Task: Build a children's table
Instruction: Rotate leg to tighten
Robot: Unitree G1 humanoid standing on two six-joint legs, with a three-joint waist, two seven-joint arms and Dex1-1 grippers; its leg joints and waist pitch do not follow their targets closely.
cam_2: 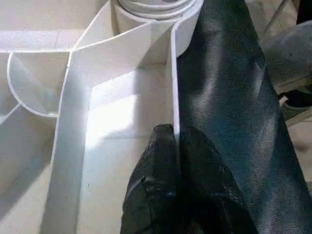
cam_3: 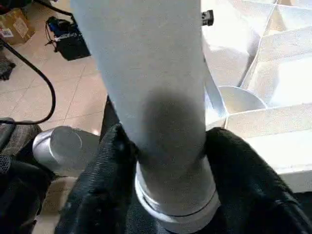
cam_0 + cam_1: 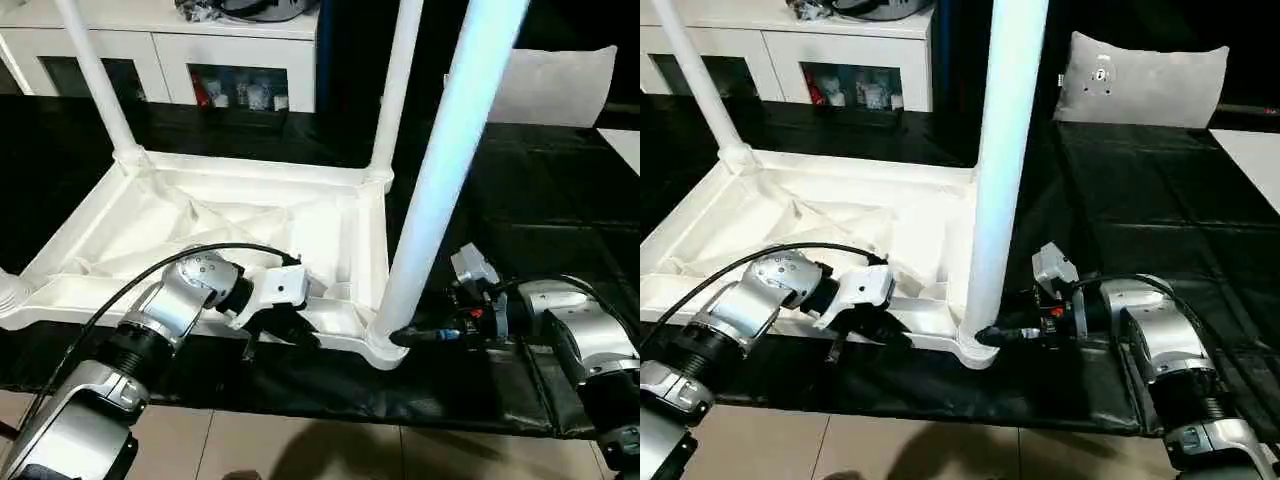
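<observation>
The white tabletop (image 3: 250,165) lies upside down on a black cover, ribbed underside up. Two white legs stand in its far corners, one on the left (image 3: 100,80) and one on the right (image 3: 397,80). A third leg (image 3: 440,170) stands in the near right corner socket (image 3: 385,345). My right gripper (image 3: 405,338) is shut on this leg's base, its fingers (image 2: 97,185) on either side of the tube (image 2: 151,73). My left gripper (image 3: 285,325) is shut on the tabletop's near rim (image 1: 173,73), which its fingertips (image 1: 163,139) pinch.
A white glass-door cabinet (image 3: 200,60) stands behind the tabletop. A grey cushion (image 3: 1140,85) leans at the back right. The black cover (image 3: 560,200) spreads to the right, with tiled floor (image 3: 300,445) below its near edge. Cables and a box (image 2: 14,27) lie on the floor.
</observation>
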